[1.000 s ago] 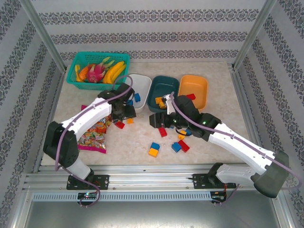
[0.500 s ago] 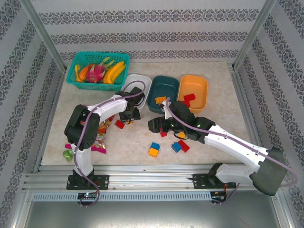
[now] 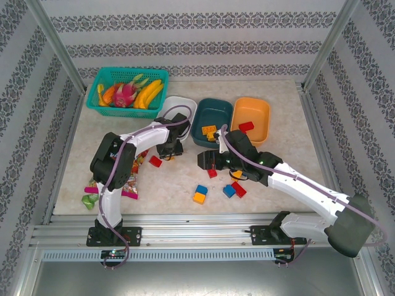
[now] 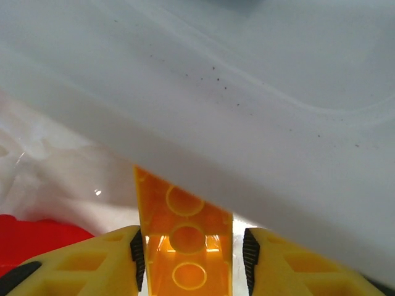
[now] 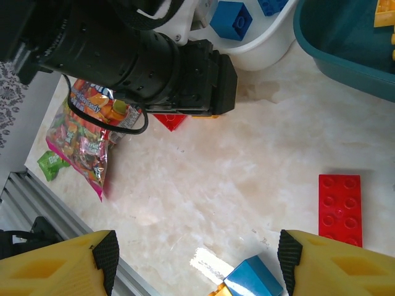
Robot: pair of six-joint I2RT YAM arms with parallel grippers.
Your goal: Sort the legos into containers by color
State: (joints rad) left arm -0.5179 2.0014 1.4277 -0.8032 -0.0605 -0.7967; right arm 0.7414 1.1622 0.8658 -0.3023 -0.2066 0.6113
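Note:
My left gripper (image 3: 168, 150) is low at the near edge of the white dish (image 3: 185, 106). In the left wrist view an orange lego (image 4: 185, 234) stands between its jaws. The left pad (image 4: 136, 253) touches it, and a thin gap remains at the right pad. My right gripper (image 3: 207, 161) hovers open over the table, with nothing between its fingers (image 5: 106, 254). Below it lie a blue lego (image 5: 254, 280) and a red lego (image 5: 339, 201). The teal dish (image 3: 217, 106) holds yellow legos (image 3: 208, 130). The orange dish (image 3: 253, 105) holds a red lego (image 3: 245, 126).
Loose legos lie on the table: red (image 3: 155, 161), red (image 3: 212, 172), blue on orange (image 3: 200, 194), blue (image 3: 228, 190) and red (image 3: 238, 189). A candy bag (image 3: 128, 176) lies left. The fruit basket (image 3: 106, 106) stands at the back left.
The left arm's elbow swung back towards its base. Its gripper came down at the white dish's edge and narrowed around the orange lego. The right gripper shifted slightly and stayed open.

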